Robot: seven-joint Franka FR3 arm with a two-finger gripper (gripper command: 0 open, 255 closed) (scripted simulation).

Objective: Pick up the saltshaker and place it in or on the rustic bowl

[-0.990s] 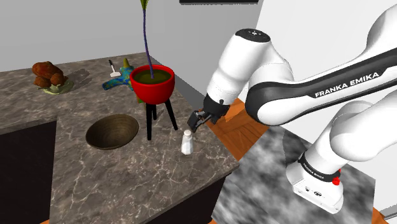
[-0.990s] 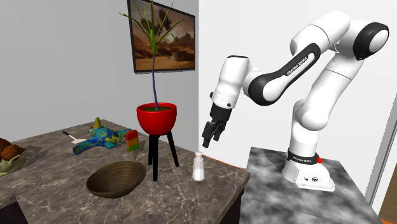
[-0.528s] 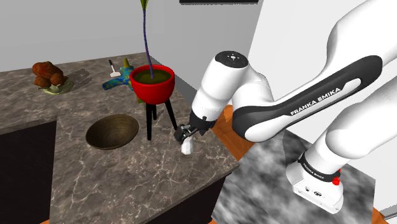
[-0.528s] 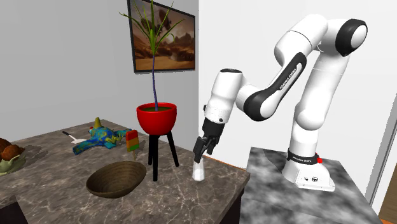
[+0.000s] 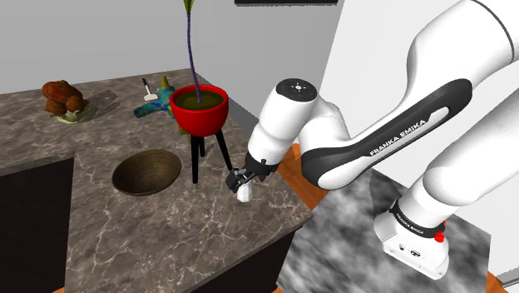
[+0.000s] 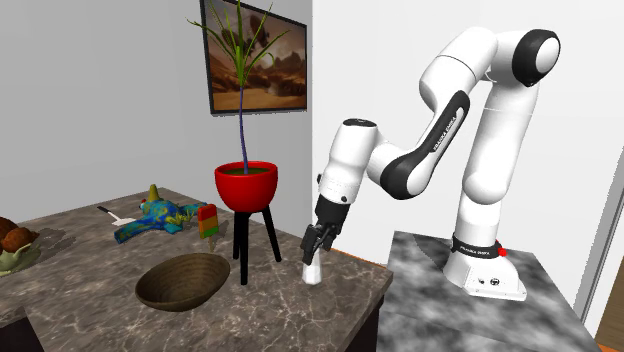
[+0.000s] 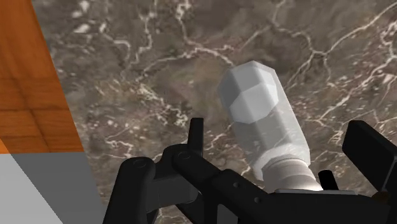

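**Open fingers straddle the saltshaker on the counter**

At the shoulder view's far left, a heap of brown lumps (image 5: pixel 62 96) lies on the dark marbled countertop (image 5: pixel 166 237). Right of it and nearer sits the rustic bowl (image 5: pixel 146 172), round and dark brown. A multicoloured toy (image 5: pixel 155 104) lies far back. Next comes a red pot (image 5: pixel 200 108) on a black three-legged stand, with a thin purple stem rising from it.

Further right, close to the counter's right edge, the white saltshaker (image 5: pixel 243 194) stands upright on the marble. It is well apart from the bowl, with the pot's legs between them.

The black gripper (image 5: pixel 239 178) reaches down around the saltshaker's top. In the wrist view its fingers (image 7: pixel 195 130) stand apart, one on each side of the saltshaker, with a strip of counter showing between each finger and the saltshaker's body, so nothing is clasped.

At the right, the white arm (image 5: pixel 366 146) bends back to its stand (image 5: pixel 333 241).
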